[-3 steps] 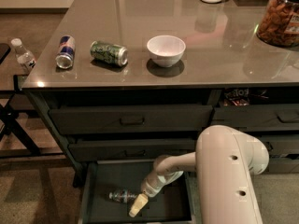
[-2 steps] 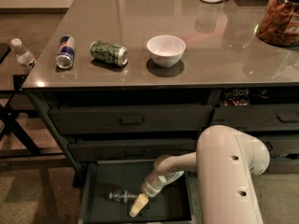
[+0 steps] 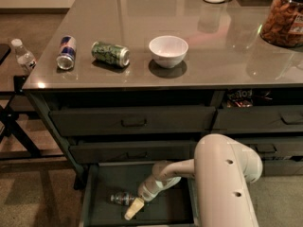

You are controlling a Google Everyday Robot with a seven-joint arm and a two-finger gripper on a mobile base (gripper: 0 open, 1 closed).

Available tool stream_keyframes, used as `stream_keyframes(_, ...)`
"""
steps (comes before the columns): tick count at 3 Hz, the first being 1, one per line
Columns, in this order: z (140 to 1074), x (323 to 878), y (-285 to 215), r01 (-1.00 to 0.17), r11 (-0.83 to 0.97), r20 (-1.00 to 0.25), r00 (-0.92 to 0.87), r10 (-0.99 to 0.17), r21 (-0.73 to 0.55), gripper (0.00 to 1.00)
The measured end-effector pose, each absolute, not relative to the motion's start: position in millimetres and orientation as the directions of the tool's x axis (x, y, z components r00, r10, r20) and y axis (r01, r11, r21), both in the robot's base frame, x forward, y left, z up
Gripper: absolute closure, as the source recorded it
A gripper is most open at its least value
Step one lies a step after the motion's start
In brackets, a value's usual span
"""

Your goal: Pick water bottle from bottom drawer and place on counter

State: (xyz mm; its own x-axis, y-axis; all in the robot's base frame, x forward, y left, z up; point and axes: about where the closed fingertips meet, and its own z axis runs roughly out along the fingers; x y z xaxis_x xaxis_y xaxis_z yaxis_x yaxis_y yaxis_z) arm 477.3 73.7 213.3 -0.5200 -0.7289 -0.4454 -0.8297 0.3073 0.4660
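The pincer (image 3: 134, 208) is hanging low inside the bottom drawer (image 3: 102, 186), in the grasping step. The water bottle (image 3: 119, 198) is lying on the drawer floor just at its ten o'clock. How wide the pincer is standing I cannot tell. The next move is calling for a firm hold, then a lift to the counter surface (image 3: 142, 13) at twelve o'clock.

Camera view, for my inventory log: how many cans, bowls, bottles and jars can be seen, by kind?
Cans: 2 (blue can, green can, on the counter)
Bowls: 1 (white bowl)
Bottles: 2 (water bottle in the bottom drawer by the end effector; other bottle left of the counter)
Jars: 1 (snack jar)
Total: 6
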Motion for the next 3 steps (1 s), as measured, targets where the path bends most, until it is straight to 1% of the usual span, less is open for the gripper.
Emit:
stream_keyframes(2,186,500,92,-0.828,0.318,-0.475,-0.534,-0.699,0.462,0.00)
stream_keyframes(3,170,499,95,-0.820,0.324,-0.468,-0.544,-0.696,0.471,0.00)
